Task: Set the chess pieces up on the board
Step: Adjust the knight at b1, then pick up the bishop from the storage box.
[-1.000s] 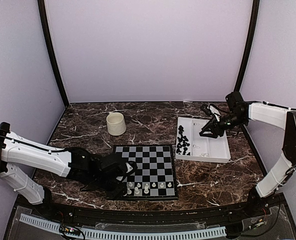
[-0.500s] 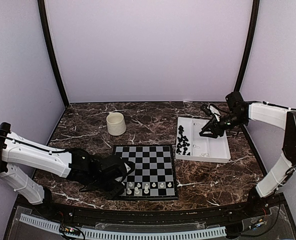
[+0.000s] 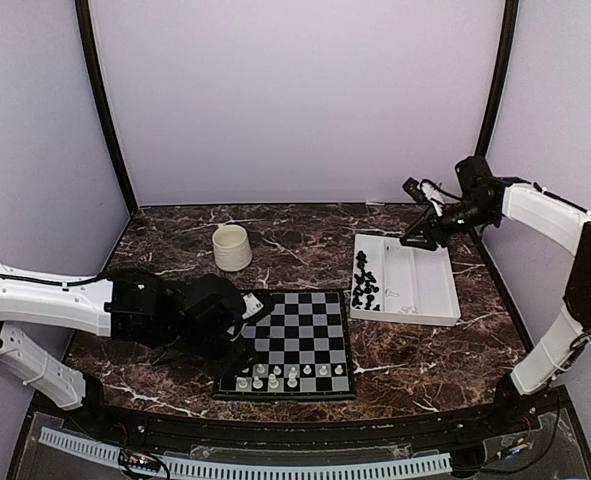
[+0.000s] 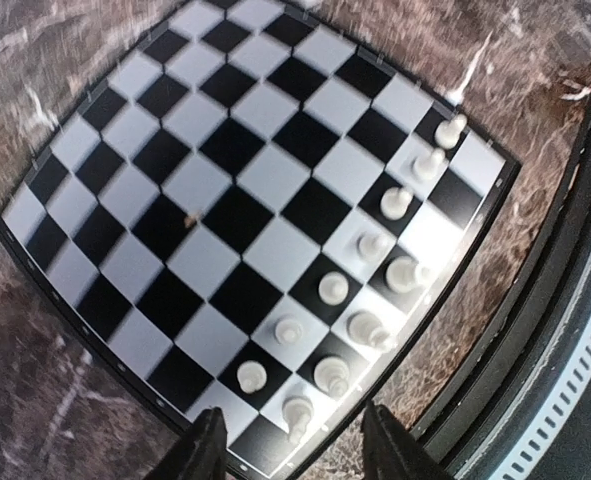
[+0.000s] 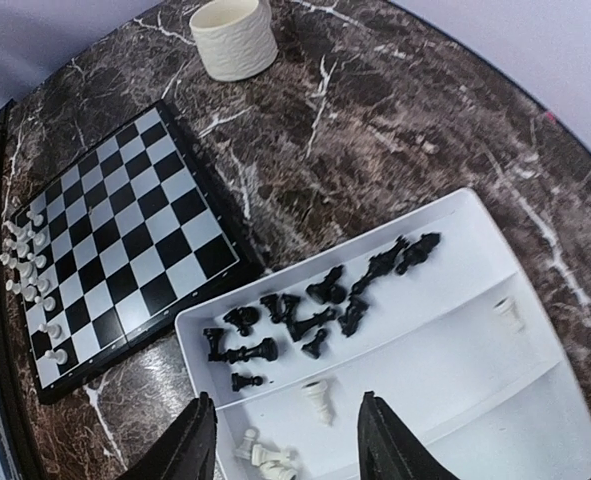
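Note:
The board (image 3: 305, 320) lies at the near middle of the table. Several white chess pieces (image 3: 290, 375) stand in its two nearest rows. My left gripper (image 3: 243, 338) hovers over the board's near-left corner. In the left wrist view it (image 4: 295, 445) is open and holds nothing, and a white piece (image 4: 297, 415) stands on the board (image 4: 235, 215) beneath the gap. My right gripper (image 3: 412, 240) hangs above the far side of the tray. It (image 5: 287, 430) is open and empty above black pieces (image 5: 305, 315) and white pieces (image 5: 320, 400) lying in the tray.
The white compartmented tray (image 3: 425, 290) sits right of the board, with black pieces (image 3: 367, 280) in its left compartment. A cream cup (image 3: 232, 247) stands at the back left. Dark frame posts rise at both back corners.
My left gripper has opened wider and drawn back and up from the board's near-left corner, where a white piece now stands. My right gripper has risen away from the tray.

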